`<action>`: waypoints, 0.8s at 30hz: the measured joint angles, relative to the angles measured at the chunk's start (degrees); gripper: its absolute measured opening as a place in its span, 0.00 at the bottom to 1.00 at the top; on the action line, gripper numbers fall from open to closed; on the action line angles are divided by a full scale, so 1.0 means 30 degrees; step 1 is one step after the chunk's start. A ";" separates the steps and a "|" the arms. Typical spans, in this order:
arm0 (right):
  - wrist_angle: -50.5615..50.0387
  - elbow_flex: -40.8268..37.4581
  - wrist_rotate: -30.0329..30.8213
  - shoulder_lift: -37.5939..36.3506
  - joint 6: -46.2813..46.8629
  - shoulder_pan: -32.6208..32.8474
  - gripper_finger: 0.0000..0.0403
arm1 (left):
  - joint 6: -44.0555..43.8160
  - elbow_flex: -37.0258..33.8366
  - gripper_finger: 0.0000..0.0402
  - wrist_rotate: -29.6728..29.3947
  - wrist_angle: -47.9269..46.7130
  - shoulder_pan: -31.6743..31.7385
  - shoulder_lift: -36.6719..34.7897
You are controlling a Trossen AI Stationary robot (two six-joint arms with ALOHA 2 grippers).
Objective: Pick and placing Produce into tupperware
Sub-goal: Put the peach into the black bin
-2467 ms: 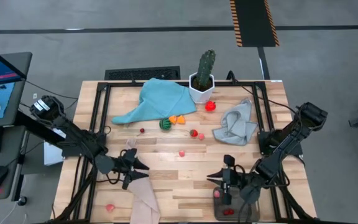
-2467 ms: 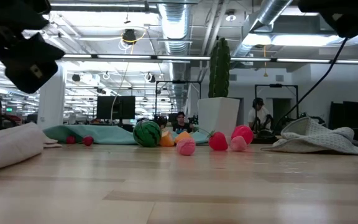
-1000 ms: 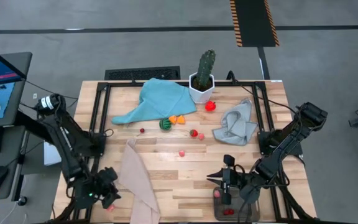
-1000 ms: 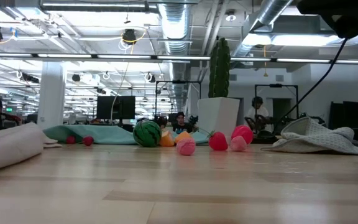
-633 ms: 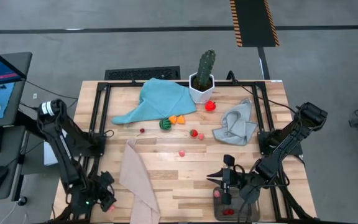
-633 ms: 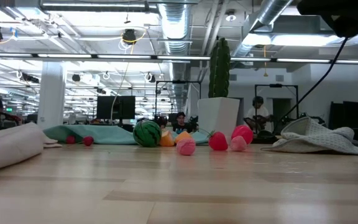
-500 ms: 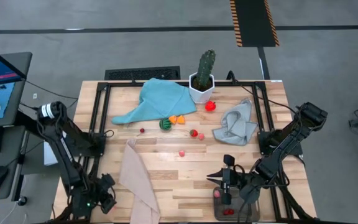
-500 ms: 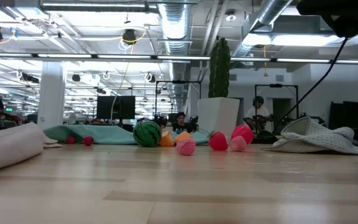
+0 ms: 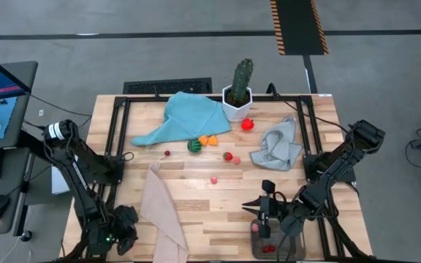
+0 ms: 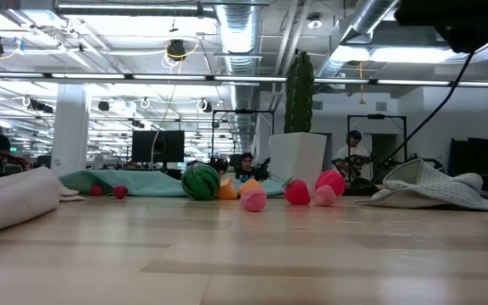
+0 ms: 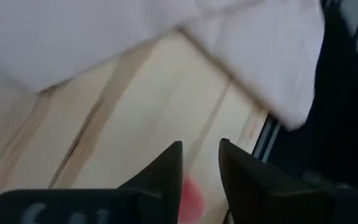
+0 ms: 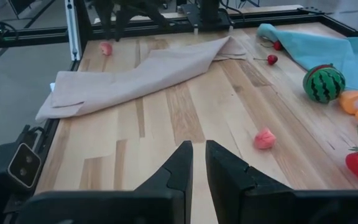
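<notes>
My left gripper (image 9: 122, 234) (image 11: 201, 148) is open at the table's near-left corner, fingers pointing down over a small pink fruit (image 11: 192, 194) that shows between them; the right wrist view shows that fruit (image 12: 106, 48) resting on the wood just below the fingers. My right gripper (image 9: 266, 207) (image 12: 199, 149) is slightly open and empty, just beyond the clear tupperware (image 9: 258, 253), which holds a couple of red pieces. More produce lies mid-table: a striped green ball (image 9: 194, 145), orange pieces (image 9: 207, 140), a strawberry (image 9: 228, 155) and a pink piece (image 9: 214, 179).
A beige cloth (image 9: 159, 213) lies beside the left gripper. Along the far side are a teal cloth (image 9: 186, 117), a grey cloth (image 9: 278, 145), and a cactus in a white pot (image 9: 238, 93) with a red fruit (image 9: 248, 124) beside it. The beige cloth and bare wood lie between the two grippers.
My left gripper has moved a little toward the table's near edge and now covers, in the high view, the pink fruit at the near-left corner that showed beside it a second ago.
</notes>
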 joint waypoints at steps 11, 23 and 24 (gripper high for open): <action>0.0000 0.0000 -0.0013 0.0006 0.0000 -0.0086 0.17 | 0.0673 0.0000 0.18 0.1908 -0.1655 0.0052 0.0000; 0.0000 0.0000 -0.0020 0.0006 0.0000 -0.0086 0.17 | -0.0522 0.0000 0.16 0.0751 -0.2039 -0.0122 -0.0007; -0.0002 0.0000 -0.0020 0.0006 0.0000 -0.0086 0.17 | -0.0313 0.0000 0.17 0.0758 -0.2075 -0.0126 -0.0007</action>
